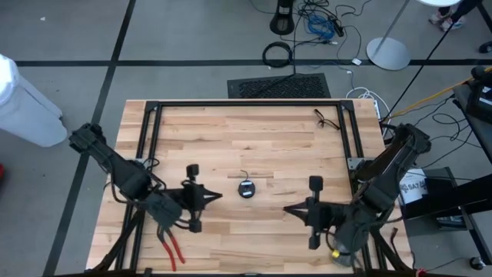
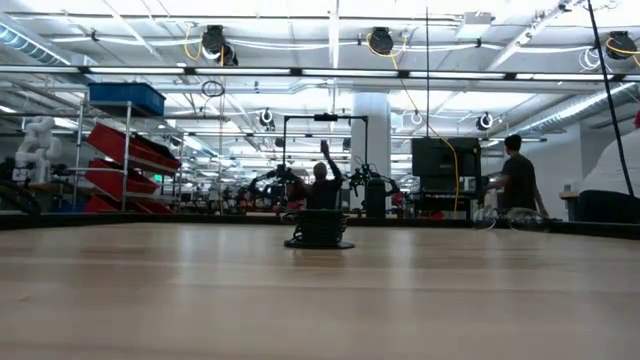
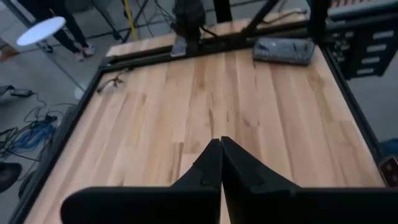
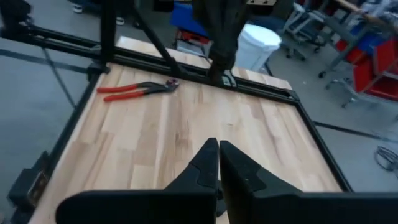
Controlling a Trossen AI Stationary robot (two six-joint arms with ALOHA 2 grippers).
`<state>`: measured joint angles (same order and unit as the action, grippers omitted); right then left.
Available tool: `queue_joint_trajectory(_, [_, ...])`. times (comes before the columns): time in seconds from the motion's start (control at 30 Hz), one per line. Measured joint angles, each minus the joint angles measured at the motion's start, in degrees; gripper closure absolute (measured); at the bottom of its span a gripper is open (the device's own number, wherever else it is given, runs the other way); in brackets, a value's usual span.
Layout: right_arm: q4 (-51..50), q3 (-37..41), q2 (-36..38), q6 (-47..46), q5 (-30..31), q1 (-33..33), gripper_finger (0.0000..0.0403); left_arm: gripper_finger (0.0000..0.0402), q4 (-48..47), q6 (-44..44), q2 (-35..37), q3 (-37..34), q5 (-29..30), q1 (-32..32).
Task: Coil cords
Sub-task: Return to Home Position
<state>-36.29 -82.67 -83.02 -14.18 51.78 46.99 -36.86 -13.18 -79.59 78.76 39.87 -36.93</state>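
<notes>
— Where's the cord (image 1: 246,188)?
— On the counter (image 1: 231,131), between the left claw (image 1: 218,197) and the right claw (image 1: 287,208), touching neither.
— The claws?
— Both clenched on nothing. Pliers (image 1: 171,248) lie by the left arm.

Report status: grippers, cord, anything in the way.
Left gripper empty, jaws shut. Right gripper same. Cord spool lies free on table, between them. Pliers by left arm, clear of spool.
</notes>
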Motion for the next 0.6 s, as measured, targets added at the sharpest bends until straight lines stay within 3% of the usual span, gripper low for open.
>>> queue_joint_trajectory(0.13, [-2.6,0.0,3.7,0.8,-4.0,0.2,0.0402,0.0399,-0.1,0.4,2.7,0.0,1.2,-0.8])
queue_joint_trajectory(0.37, [-12.3,0.6,10.0,-3.6,-5.3,1.6,0.0403,0.0399,2.8,7.2,5.5,0.0,4.5,-1.9])
queue_joint_trajectory(0.6, [-9.1,12.2,17.5,-7.9,-5.6,3.5,0.0403,0.0399,16.3,15.5,6.6,-7.4,5.4,0.1])
